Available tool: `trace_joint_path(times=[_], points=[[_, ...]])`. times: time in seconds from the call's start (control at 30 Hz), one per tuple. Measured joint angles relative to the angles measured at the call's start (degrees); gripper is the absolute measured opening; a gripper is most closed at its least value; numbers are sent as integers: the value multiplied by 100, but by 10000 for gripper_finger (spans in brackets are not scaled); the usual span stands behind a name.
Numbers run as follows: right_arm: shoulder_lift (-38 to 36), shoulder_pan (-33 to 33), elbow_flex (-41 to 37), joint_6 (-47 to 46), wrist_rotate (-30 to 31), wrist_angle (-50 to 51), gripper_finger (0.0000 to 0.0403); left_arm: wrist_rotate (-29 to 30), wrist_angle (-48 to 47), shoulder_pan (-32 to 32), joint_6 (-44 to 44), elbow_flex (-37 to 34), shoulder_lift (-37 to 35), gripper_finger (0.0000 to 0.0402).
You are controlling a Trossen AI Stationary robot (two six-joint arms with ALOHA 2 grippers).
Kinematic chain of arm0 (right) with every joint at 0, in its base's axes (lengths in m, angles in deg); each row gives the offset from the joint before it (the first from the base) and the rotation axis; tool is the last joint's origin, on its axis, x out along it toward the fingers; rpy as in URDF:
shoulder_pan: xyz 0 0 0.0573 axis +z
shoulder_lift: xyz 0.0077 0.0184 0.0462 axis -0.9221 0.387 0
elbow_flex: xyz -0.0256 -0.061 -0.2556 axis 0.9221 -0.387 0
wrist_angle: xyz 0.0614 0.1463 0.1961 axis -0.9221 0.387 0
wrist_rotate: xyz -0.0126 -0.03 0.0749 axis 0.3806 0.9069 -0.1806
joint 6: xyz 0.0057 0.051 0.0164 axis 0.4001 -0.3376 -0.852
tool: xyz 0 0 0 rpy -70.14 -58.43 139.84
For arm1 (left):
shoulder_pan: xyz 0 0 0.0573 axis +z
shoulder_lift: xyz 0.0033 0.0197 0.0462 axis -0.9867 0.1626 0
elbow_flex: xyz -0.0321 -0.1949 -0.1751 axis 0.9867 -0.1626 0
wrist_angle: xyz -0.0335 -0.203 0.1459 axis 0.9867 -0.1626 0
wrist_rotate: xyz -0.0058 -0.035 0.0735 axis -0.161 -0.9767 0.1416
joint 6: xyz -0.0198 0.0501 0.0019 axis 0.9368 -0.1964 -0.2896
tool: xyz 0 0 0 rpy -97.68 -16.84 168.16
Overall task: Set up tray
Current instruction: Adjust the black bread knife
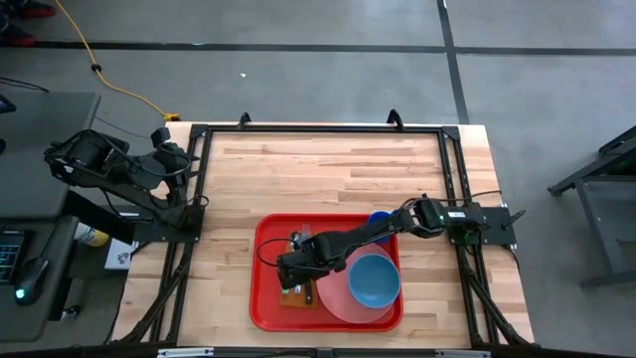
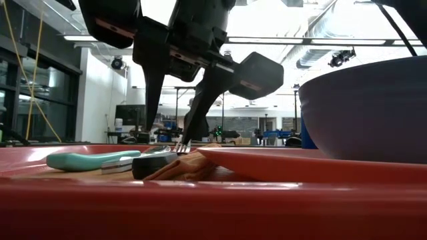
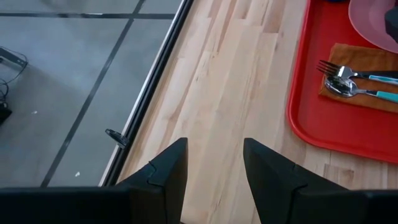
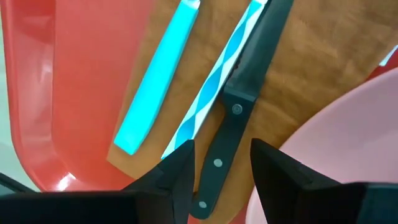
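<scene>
– Glossy red plastic on that tray [image 4: 37, 93], catching the light!
– And the napkin [image 4: 311, 74] looks matt cloth, the knife [image 4: 233, 124] handle smooth black with metal rivets. Table [image 3: 230, 93]: pale wood, visibly grained.

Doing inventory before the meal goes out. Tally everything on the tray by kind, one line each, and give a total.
Napkin: 1
Utensils with teal handles, a fork and a spoon: 2
Black-handled knife: 1
Pink plate: 1
Blue bowl: 1
Small blue item behind the plate, kind unclear: 1
Total on the tray: 7

No legible txt, labels, brands or nos. anywhere in these views.
</scene>
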Motion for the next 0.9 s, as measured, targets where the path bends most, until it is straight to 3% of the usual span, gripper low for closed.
trace_joint_path(times=[0.9], points=[[267, -12, 0, 42, -232, -91, 134, -7, 2, -2, 0, 0, 2, 186]])
